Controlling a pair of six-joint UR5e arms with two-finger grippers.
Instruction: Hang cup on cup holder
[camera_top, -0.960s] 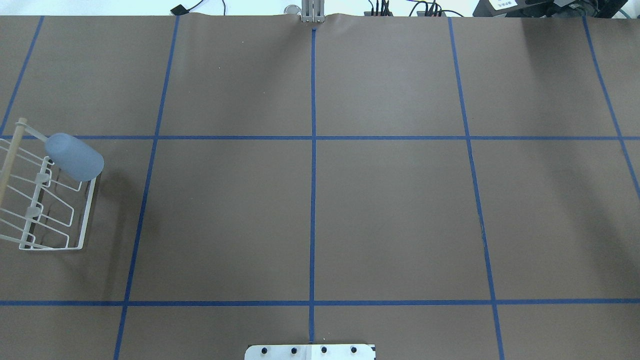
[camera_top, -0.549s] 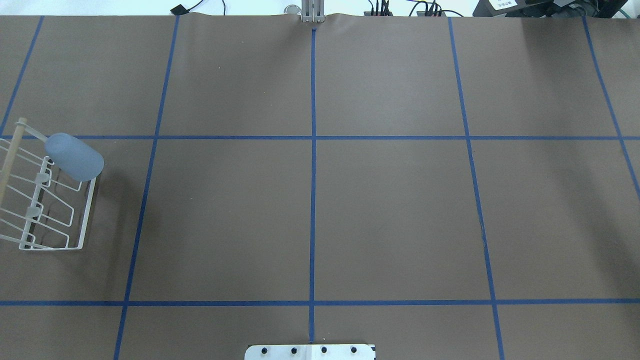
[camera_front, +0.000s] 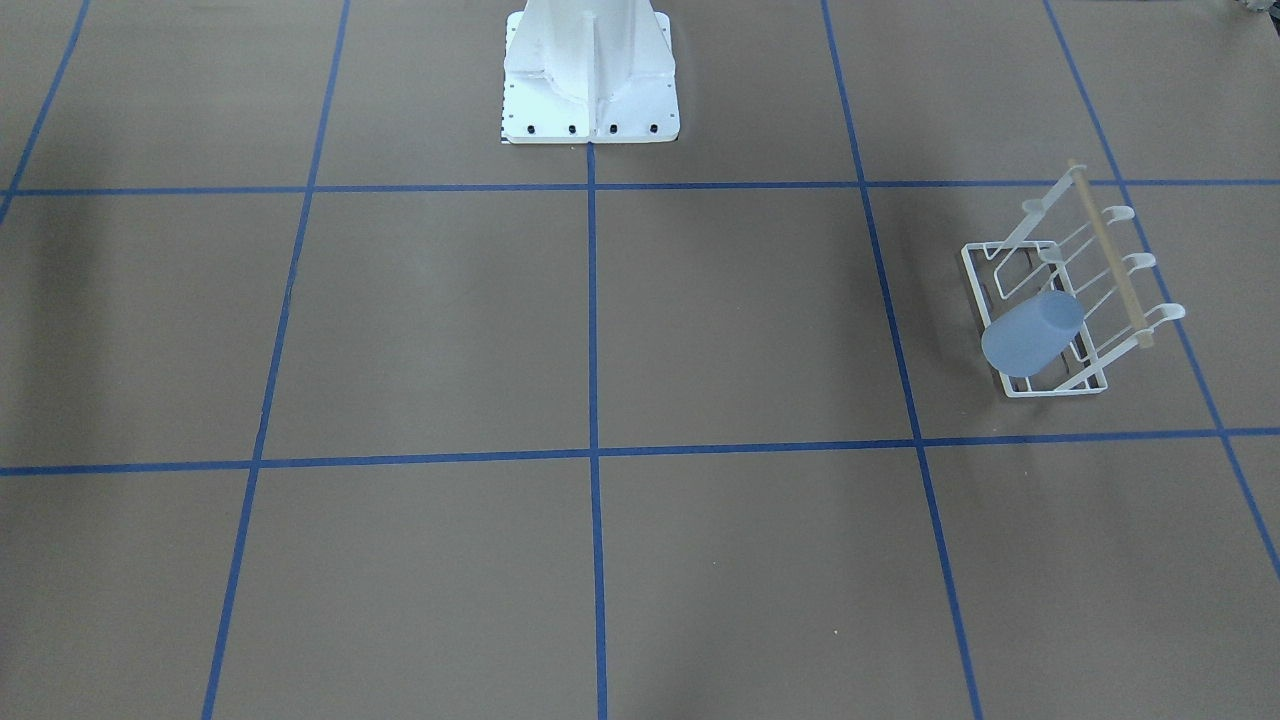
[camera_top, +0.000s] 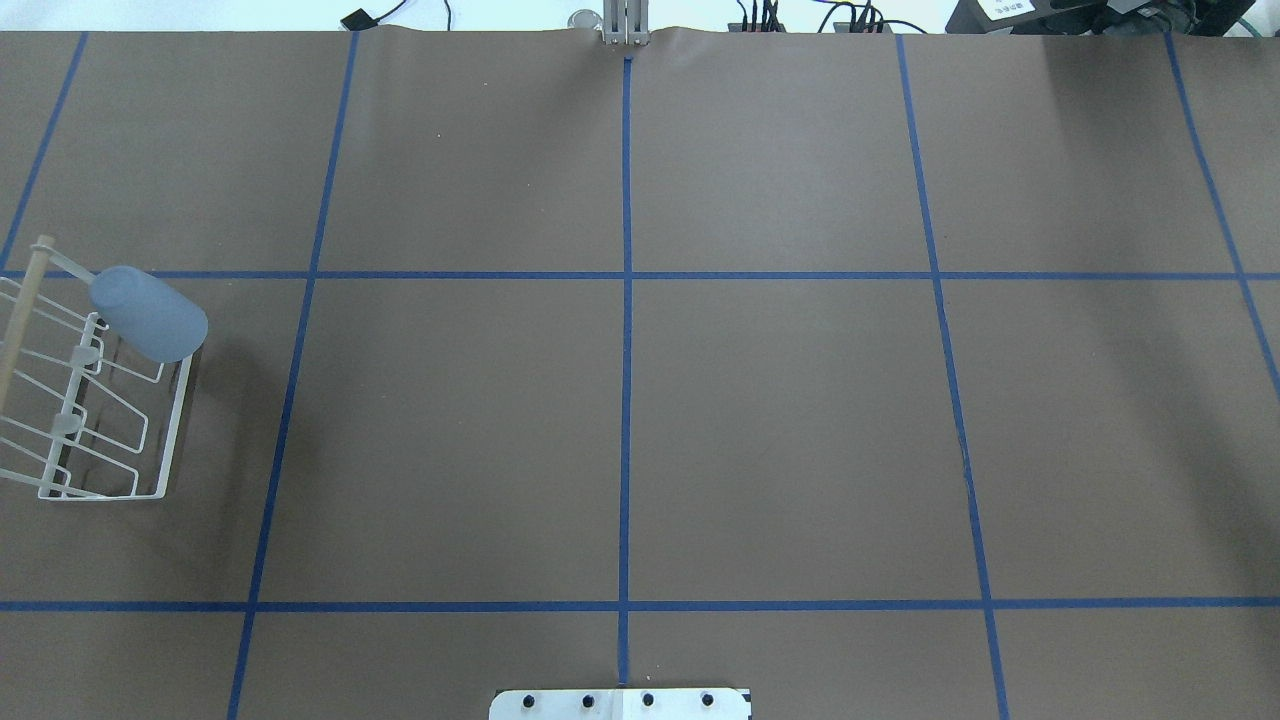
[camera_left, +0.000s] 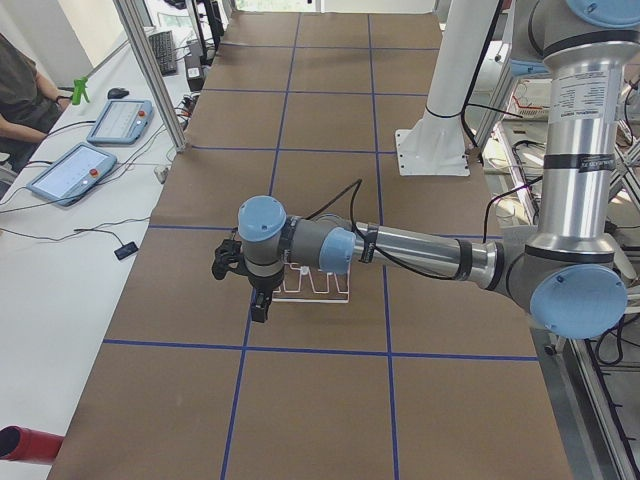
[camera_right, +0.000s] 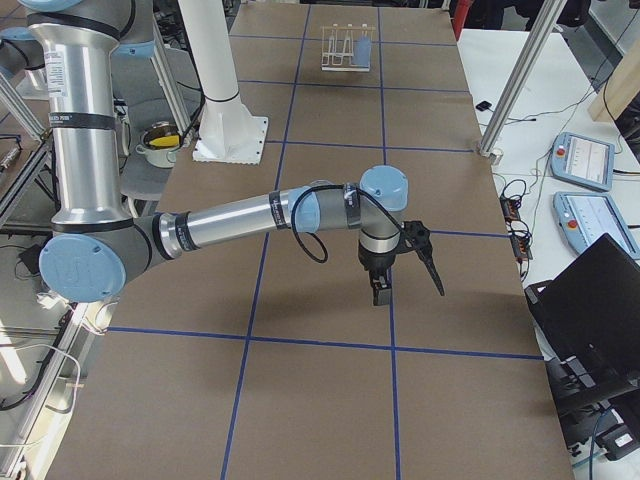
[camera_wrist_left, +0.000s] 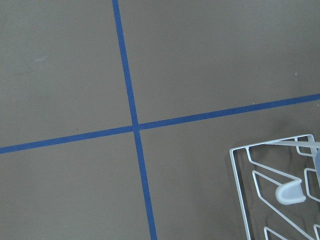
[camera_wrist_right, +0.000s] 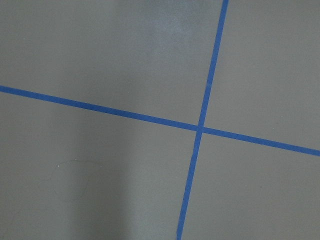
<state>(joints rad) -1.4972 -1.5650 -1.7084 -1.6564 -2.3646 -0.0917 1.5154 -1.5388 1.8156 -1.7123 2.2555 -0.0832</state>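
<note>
1. Nearest the robot, the white pedestal (camera_front: 590, 70) is seen bolted to the table (camera_top: 800, 450), which is covered in brown paper and divided by blue tape lines (camera_top: 626, 400).
2. The left gripper (camera_left: 240, 288) is seen poised above the table on the robot's left side, near the cup holder (camera_front: 1121, 282). It is shown only in the exterior left view, and its jaws are apart.
3. In the left wrist view, a corner of the holder's wire base and one white hook tip (camera_wrist_left: 291, 193) are caught at the lower right, beside a crossing of tape lines.
4. The right gripper (camera_right: 408, 275) is seen poised above the table on the robot's right side, well apart from the holder. It is shown only in the exterior right view, and its jaws are apart too.
5. The holder is set flat on the table toward the robot's left edge, with its wooden rod (camera_top: 28, 295) raised along the outer side.
6. The cup (camera_front: 1032, 333) (camera_top: 150, 313) is found tilted on the holder, at the end farthest from the robot. Its wider end is turned down toward the table's middle and its narrower end up toward the rod. It is touched by neither gripper.
7. Beyond the far edge, two tablets (camera_left: 65, 172) are laid on a side desk, and a person (camera_left: 20, 90) is seated there.
</note>
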